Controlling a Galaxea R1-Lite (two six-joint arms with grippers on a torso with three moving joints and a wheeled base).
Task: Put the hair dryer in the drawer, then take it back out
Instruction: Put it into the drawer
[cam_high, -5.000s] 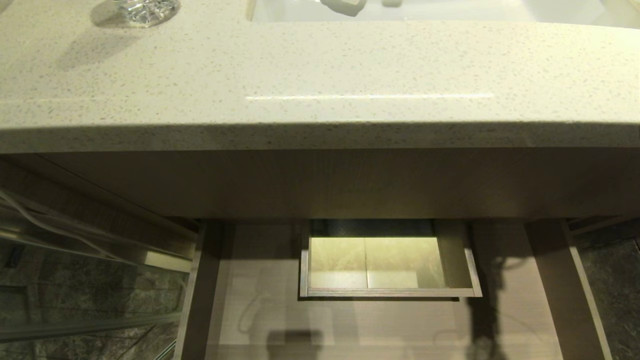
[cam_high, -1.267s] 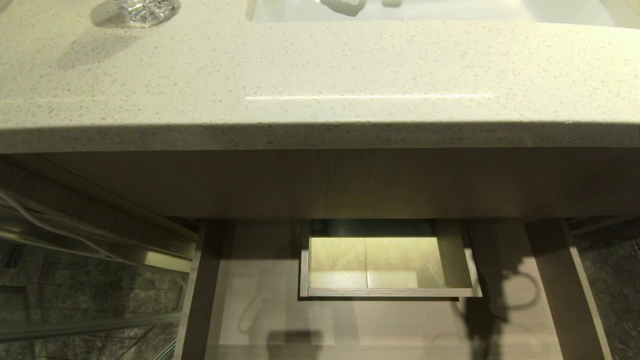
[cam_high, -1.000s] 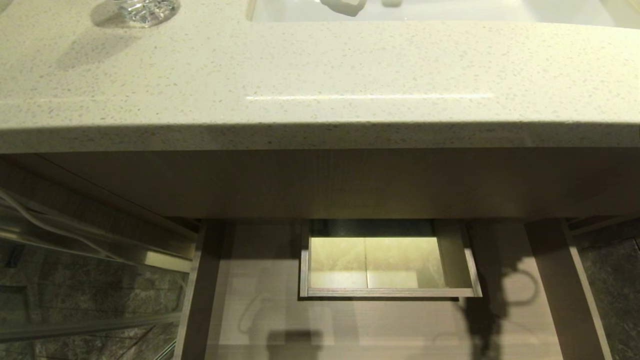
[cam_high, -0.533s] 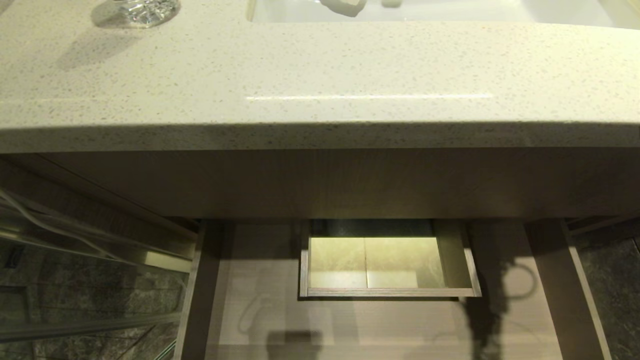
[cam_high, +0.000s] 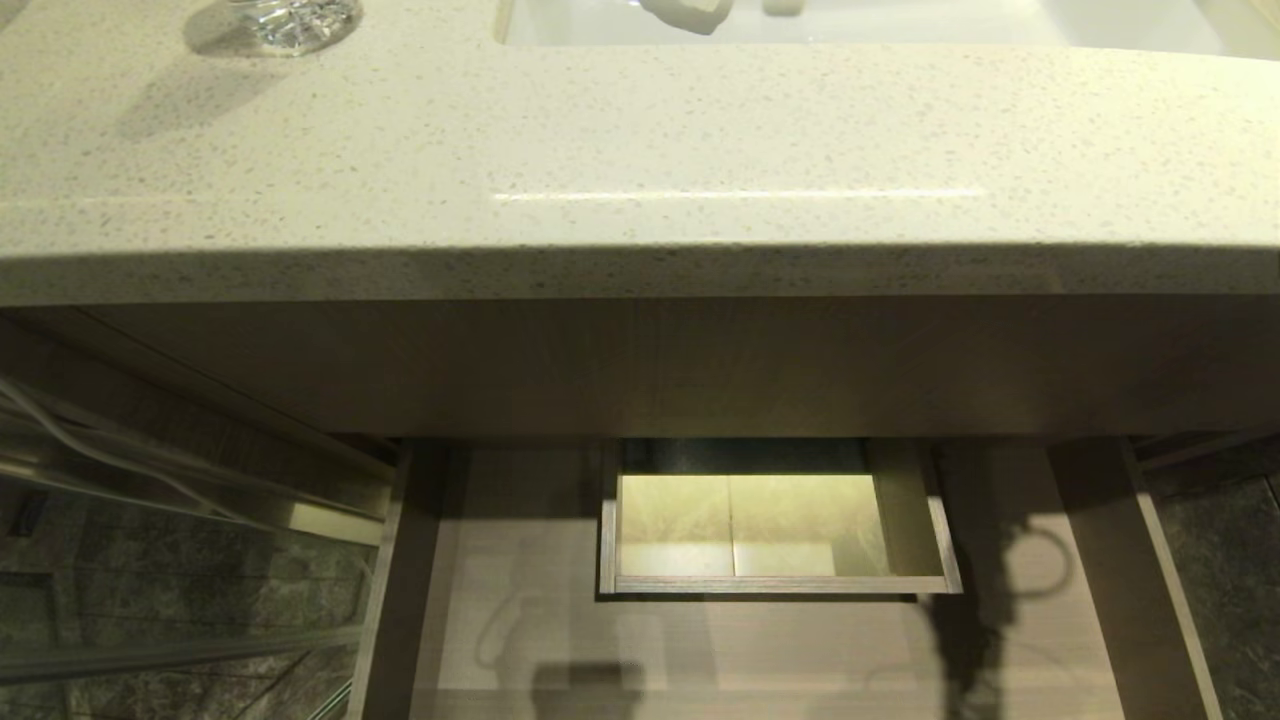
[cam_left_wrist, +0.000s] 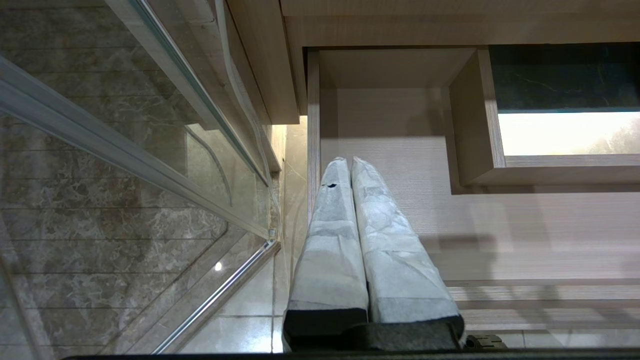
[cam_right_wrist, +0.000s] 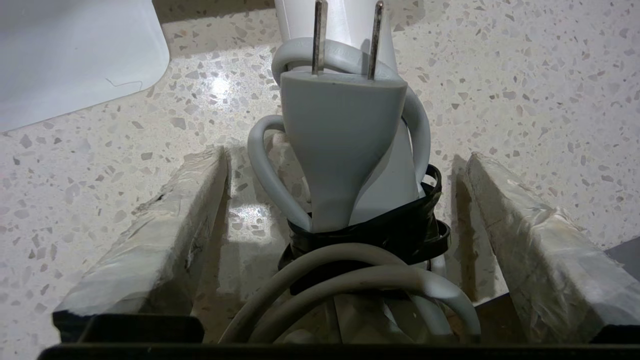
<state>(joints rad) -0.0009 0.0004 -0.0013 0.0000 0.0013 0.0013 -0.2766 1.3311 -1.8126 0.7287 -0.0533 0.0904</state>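
The white plastic hair dryer (cam_right_wrist: 345, 30), its grey cord (cam_right_wrist: 350, 280) bundled with black tape and the grey plug (cam_right_wrist: 340, 135) on top, lies on the speckled stone worktop (cam_right_wrist: 525, 85) between the right gripper's (cam_right_wrist: 345, 185) released jaws, which flank it without touching. The light wood-grain drawer (cam_high: 780, 640) stands pulled out below. The left gripper (cam_left_wrist: 350, 165) hangs over the drawer's left edge, jaws clenched on nothing.

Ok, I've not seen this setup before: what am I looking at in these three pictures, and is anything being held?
A two-armed robot faces a bathroom counter. A camera on its head looks down at the counter and the open drawer below; neither arm shows there. Each wrist has a camera too. The left hand, shut, hangs by the drawer's left edge. The right hand is open astride the hair dryer, which lies on the counter with its cord bundled and plug showing. Nothing is held.
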